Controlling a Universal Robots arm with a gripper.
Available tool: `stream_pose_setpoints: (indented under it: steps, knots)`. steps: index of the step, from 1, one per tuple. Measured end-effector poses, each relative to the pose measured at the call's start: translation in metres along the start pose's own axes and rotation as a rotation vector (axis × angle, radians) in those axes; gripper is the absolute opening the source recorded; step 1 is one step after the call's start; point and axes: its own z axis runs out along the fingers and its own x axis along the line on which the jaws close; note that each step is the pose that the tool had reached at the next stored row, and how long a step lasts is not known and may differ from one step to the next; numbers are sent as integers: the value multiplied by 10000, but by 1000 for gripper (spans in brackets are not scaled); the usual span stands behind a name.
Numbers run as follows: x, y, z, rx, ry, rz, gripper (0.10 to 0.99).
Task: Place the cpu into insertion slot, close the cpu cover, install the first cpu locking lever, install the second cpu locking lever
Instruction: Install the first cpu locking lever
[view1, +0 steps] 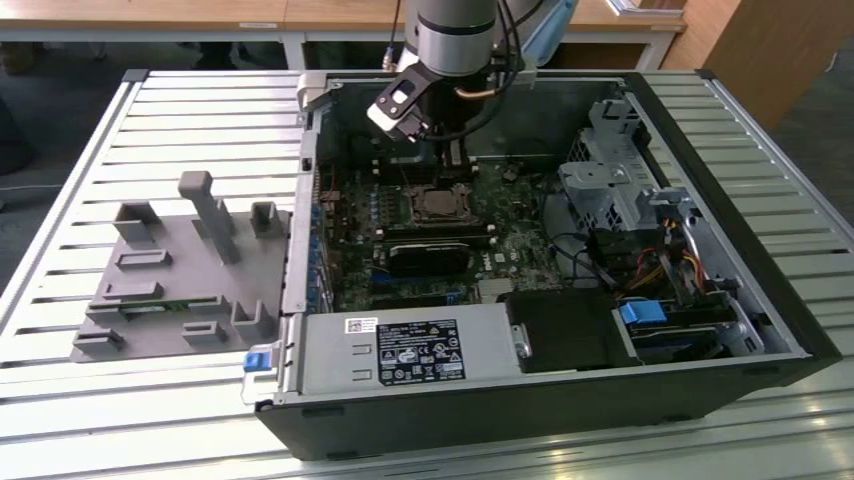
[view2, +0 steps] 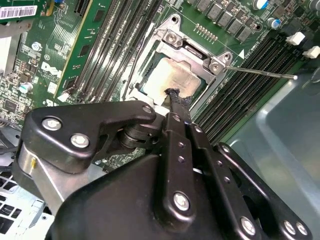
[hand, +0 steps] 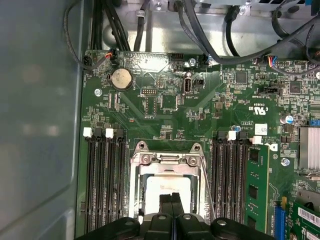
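The cpu (view2: 167, 75) lies in the insertion slot (view1: 439, 203) on the green board, its silver-tan face (hand: 162, 190) showing through the window of the cpu cover (hand: 167, 161). The silver cover frame (view2: 192, 50) lies flat around it. A thin wire locking lever (view2: 260, 71) sticks out sideways from the socket, and a second lever (hand: 207, 187) runs slanted along the socket's side. My gripper (view2: 175, 94) hangs just above the chip's edge, its two black fingers (hand: 171, 201) pressed together with nothing between them. In the exterior view the gripper (view1: 449, 160) stands over the socket inside the case.
Black memory slots (hand: 102, 175) flank the socket on both sides, with a green card (hand: 256, 185) in one. Cables (hand: 200, 35) run along the case wall. A drive cage (view1: 607, 190) and power supply (view1: 400, 350) fill the case. A grey fixture (view1: 174, 270) sits on the slatted table.
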Motion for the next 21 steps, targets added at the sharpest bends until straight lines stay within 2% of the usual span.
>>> stream_pose_setpoints:
  steps: [6, 16, 18, 21]
  knots:
    - [-1, 3, -78, 0, -12, 0, 106]
    - [-1, 11, -327, 0, -53, -3, 106]
    - [0, 11, -333, -2, -52, -100, 106]
    - [0, 11, -334, -12, -39, -646, 106]
